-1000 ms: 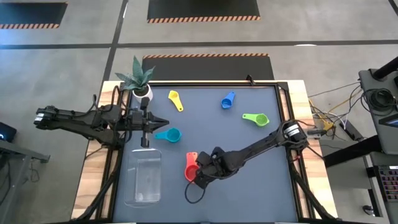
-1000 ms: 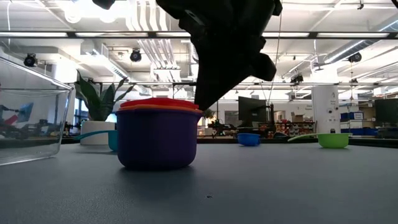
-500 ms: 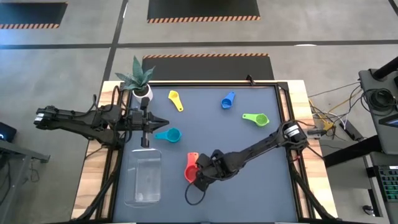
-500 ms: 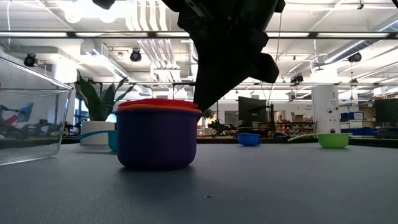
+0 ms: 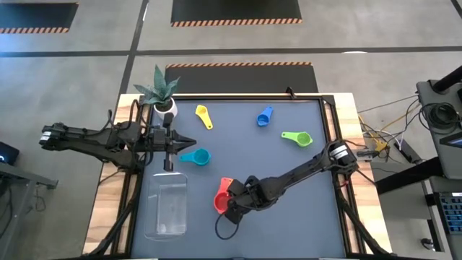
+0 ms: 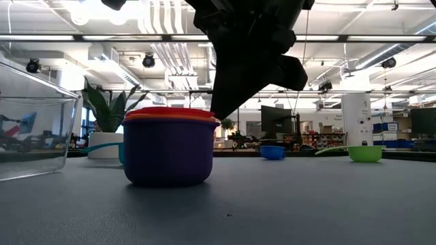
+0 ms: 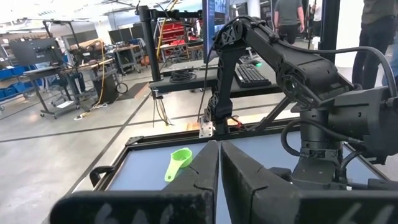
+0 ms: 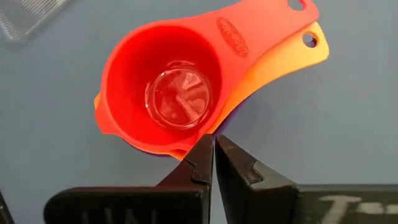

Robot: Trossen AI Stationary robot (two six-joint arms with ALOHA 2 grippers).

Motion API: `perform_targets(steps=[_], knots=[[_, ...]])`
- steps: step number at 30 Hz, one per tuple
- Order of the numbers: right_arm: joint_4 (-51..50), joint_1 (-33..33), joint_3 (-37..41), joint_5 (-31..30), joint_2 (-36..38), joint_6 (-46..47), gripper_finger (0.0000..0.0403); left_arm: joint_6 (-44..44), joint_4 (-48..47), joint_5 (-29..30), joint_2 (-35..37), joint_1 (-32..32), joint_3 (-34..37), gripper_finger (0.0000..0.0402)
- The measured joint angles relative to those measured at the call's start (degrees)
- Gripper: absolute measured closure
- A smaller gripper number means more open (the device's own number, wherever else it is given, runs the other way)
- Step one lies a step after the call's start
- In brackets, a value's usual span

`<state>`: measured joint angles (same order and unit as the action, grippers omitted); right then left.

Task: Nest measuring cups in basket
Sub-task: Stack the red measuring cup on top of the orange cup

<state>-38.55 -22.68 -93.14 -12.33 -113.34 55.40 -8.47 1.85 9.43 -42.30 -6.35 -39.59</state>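
Observation:
A red cup [image 5: 221,200] sits nested in an orange one, and both sit in a purple cup [image 6: 169,153] that stands on the table. Their handles [image 8: 273,31] point toward the far edge. My right gripper [image 5: 235,209] is shut, right beside this stack on its near-right side. The clear basket [image 5: 166,208] stands to the stack's left. Teal [image 5: 196,157], yellow [image 5: 204,115], blue [image 5: 265,116] and green [image 5: 298,137] cups lie singly on the mat. My left gripper [image 5: 189,142] is shut and hovers by the teal cup. My right gripper touches the stack at the orange cup's rim [image 8: 186,151], on the stack's right side. The shut fingertips [image 8: 205,149] come slanting down from the table's right and meet the rim [image 6: 215,117] from outside. The stack stands upright on the table.
A small white pot with a spiky green plant [image 5: 160,90] stands at the far left corner. A dark cable loop [image 5: 225,227] hangs from my right gripper near the stack. The mat's raised frame [image 5: 326,144] borders the table. Open mat lies between the scattered cups.
My right gripper has crept toward the table's near edge, staying shut. The nested stack has slid a little along the table toward the basket, still upright.

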Motion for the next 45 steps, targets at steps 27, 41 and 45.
perform_targets(steps=[27, 41, 45], knots=[[5.8, 2.2, 19.5, -8.9, 15.2, -35.0, 0.0394, 12.2, -15.8, -4.4, -16.4, -7.5, -5.3, 0.0402], [49.6, 4.5, 42.2, -8.7, 17.8, -48.8, 0.0394, 10.9, -22.5, -8.6, -36.4, -7.7, -12.4, 0.0402], [56.4, 5.0, 45.3, -8.5, 17.7, -51.6, 0.0394, 10.7, -22.8, -7.4, -40.1, -7.8, -13.3, 0.0402]])
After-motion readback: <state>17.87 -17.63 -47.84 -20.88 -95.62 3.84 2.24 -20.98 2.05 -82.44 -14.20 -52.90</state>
